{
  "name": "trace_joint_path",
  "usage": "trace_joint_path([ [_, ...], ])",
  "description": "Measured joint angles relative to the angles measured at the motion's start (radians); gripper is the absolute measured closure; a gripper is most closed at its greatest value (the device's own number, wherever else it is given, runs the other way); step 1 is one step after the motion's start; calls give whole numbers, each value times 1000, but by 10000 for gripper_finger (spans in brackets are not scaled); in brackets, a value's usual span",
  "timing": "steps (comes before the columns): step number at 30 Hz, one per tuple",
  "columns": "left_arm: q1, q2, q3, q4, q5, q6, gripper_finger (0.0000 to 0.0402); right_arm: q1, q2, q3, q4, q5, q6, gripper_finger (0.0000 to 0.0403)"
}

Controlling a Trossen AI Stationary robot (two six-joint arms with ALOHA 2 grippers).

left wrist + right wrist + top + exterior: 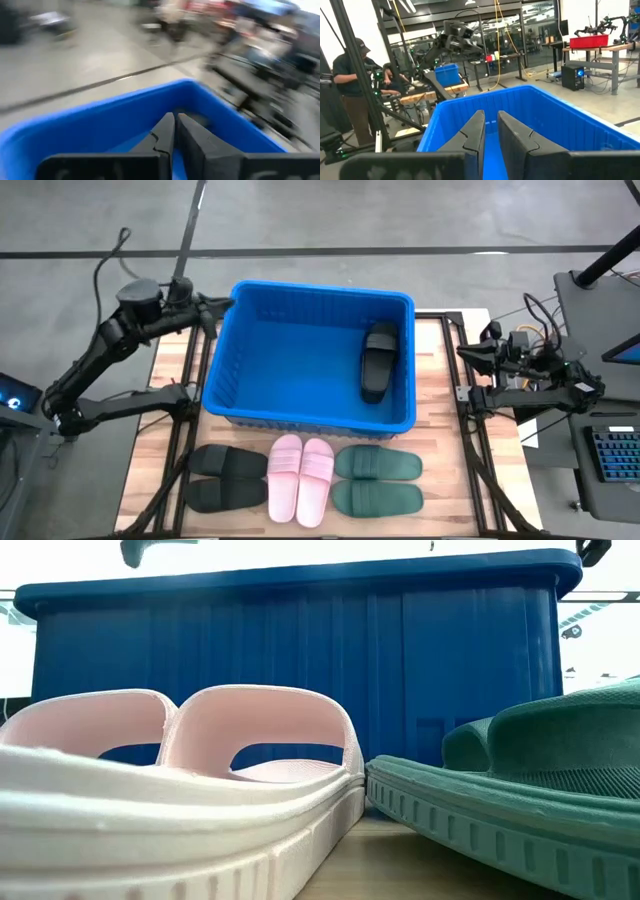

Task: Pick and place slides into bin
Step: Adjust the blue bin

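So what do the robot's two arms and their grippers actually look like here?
Both arms are dark, nearly black, built from slim jointed links with bulkier rounded joints and black cables trailing off them. The left gripper and right gripper each end in two flat, matte black fingers tapering to pointed tips, with notched inner edges. Faint markings show.

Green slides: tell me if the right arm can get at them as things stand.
Probably yes. The green slides lie uncovered at the table's front, nothing on top. The right gripper, empty and nearly closed, sits off the bin's right side and must open first.
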Motion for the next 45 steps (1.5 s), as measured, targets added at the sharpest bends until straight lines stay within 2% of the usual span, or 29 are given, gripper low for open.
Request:
trace_joint_path([
  [3,0,-4,-2,-119,-171,-149,388,0,0,-2,0,0,-1,359],
  [5,1,-1,-7,-196,-237,-230,387,0,0,-2,0,0,2,359],
  [15,1,103,-17,-585,-256,-378,386,0,0,-2,0,0,2,360],
  [23,1,173,-17,-729,-286,-386,386,0,1,-2,-6,0,2,360],
  [27,0,202,-17,-839,-358,-413,386,0,1,-2,-7,0,14,360],
  [30,0,223,-17,-862,-333,-437,386,0,1,-2,-7,0,17,360],
  [35,0,259,-17,-877,-168,-428,386,0,1,-2,-7,0,21,360],
  [41,-3,309,-47,-929,-92,-403,386,0,1,-2,-9,0,21,360],
  [45,-2,311,-86,-908,26,-402,386,0,1,-2,-38,0,21,360],
])
